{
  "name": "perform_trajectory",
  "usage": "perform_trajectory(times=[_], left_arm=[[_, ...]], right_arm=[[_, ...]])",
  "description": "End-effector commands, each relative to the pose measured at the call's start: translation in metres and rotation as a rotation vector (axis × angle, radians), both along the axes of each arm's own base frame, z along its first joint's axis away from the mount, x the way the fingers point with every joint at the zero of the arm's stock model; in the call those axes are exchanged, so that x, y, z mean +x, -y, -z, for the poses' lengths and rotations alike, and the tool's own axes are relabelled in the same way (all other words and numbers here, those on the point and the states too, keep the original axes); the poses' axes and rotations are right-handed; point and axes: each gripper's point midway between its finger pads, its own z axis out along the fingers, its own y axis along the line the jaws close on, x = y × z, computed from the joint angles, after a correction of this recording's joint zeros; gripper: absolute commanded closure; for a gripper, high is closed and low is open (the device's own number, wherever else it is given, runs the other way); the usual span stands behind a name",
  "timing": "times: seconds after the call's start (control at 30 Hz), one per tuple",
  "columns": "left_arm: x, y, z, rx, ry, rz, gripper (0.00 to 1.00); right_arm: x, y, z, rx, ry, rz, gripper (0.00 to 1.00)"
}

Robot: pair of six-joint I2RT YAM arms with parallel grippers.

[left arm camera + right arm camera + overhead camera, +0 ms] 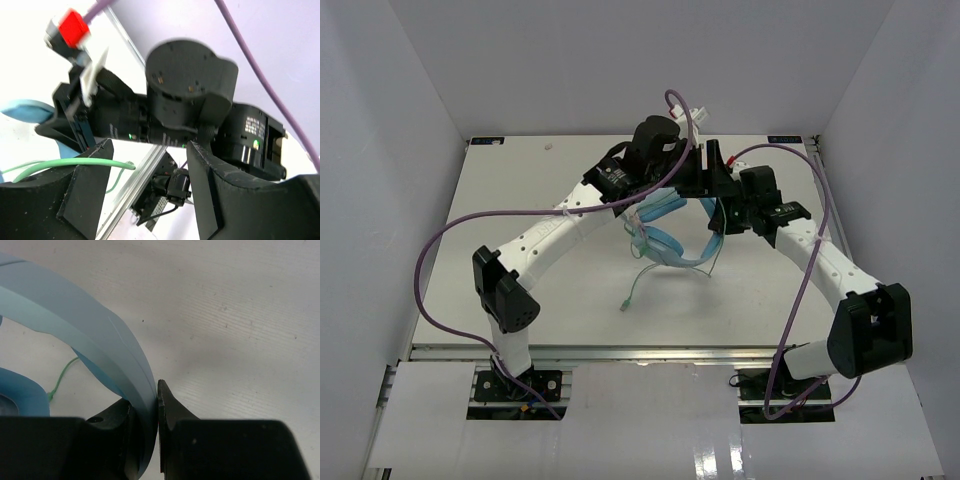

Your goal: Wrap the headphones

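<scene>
While the right gripper (147,401) clamps the headphones (665,246) by their stiff headband (90,335), the left gripper (150,150) gapes beside the limp cable (90,161), probably best pinched near its plug (623,308).

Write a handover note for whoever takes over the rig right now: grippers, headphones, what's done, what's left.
Right gripper: shut on the headband of the headphones.
Left gripper: open, green cable running past one finger, not pinched.
Plug end trails loose onto the table.
Done: headphones gripped.
Left: probably catch the cable and wind it round the headphones.
</scene>
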Motion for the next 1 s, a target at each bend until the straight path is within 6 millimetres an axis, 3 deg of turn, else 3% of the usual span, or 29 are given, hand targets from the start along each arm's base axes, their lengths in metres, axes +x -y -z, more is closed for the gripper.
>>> perform_trajectory(times=[0.0,0.37,0.77,0.97], left_arm=[[0.012,-0.007,-0.021,-0.051,-0.002,-0.011,0.29],[0.035,-0.016,-0.020,-0.103,-0.064,-0.026,0.26],[0.032,-0.010,-0.014,-0.160,-0.137,0.017,0.22],[0.021,-0.013,-0.006,-0.152,-0.160,0.049,0.15]], right_arm=[[0.008,-0.012,-0.046,0.036,0.202,-0.042,0.92],[-0.028,-0.041,-0.050,0.145,0.247,-0.258,0.92],[-0.026,-0.036,-0.047,0.132,0.249,-0.225,0.92],[-0.020,-0.032,-0.043,0.146,0.215,-0.189,0.92]])
